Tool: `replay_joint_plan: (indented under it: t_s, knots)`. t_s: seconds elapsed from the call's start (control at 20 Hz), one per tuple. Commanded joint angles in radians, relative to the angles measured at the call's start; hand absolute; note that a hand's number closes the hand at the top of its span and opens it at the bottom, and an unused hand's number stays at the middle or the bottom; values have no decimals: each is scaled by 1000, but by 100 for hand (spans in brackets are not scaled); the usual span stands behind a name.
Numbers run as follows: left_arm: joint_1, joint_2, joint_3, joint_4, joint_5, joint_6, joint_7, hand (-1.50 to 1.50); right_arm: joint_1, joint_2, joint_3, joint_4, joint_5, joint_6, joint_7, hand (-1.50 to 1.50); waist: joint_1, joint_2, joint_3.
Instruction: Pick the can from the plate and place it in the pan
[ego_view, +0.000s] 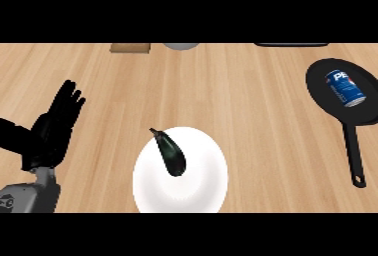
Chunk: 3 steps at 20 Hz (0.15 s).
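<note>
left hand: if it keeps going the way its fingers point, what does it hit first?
Probably nothing: the left hand points up and slightly right over bare counter, toward the brown object at the far edge. Height is unclear.

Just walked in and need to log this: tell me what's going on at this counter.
Nothing is being held. The blue soda can lies on its side inside the black frying pan at the right of the wooden counter. A dark eggplant lies on the white round plate. The robot's left hand is open at the left; the right hand is not in view.
</note>
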Motion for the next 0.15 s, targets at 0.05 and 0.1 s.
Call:
replay_joint_plan:
  t_s: [0.05, 0.1]
  knots:
    - [-23, -59, -13, 27, -46, 23, -9, 0, 80, 20, 8, -38, -13, 4, -25, -150, 0, 0, -1]
    - [-10, 8, 41, 0, 4, -45, 36, 0, 105, 27, 3, -132, -50, 0, 32, -150, -6, -4, -2]
